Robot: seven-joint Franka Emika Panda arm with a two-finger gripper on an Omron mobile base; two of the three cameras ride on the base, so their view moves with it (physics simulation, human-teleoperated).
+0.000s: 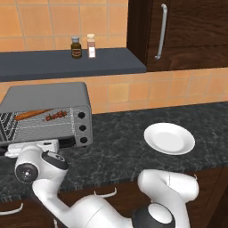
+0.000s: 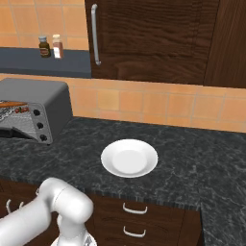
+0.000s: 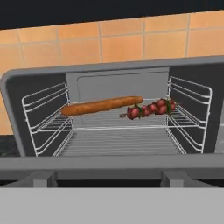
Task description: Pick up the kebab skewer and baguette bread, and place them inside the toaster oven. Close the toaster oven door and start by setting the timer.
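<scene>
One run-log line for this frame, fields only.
stage: food loaded | baguette bread and kebab skewer: on rack in toaster oven | toaster oven door: open | plate: bare | gripper: open

You have one toaster oven (image 1: pixel 49 100) on the counter, with three black knobs (image 1: pixel 82 128) down its right side. Inside it you can count one baguette bread (image 3: pixel 101 105) and one kebab skewer (image 3: pixel 149 108), both on a single wire rack (image 3: pixel 118 140). The skewer carries roughly five or six meat chunks; they blur together, so you cannot count them exactly. There is one white plate (image 1: pixel 169 138) on the counter. On the dark shelf above stand two small bottles (image 1: pixel 83 46). You see one long cabinet handle (image 1: pixel 160 31) and several drawer pulls (image 2: pixel 134 220) below the counter.
</scene>
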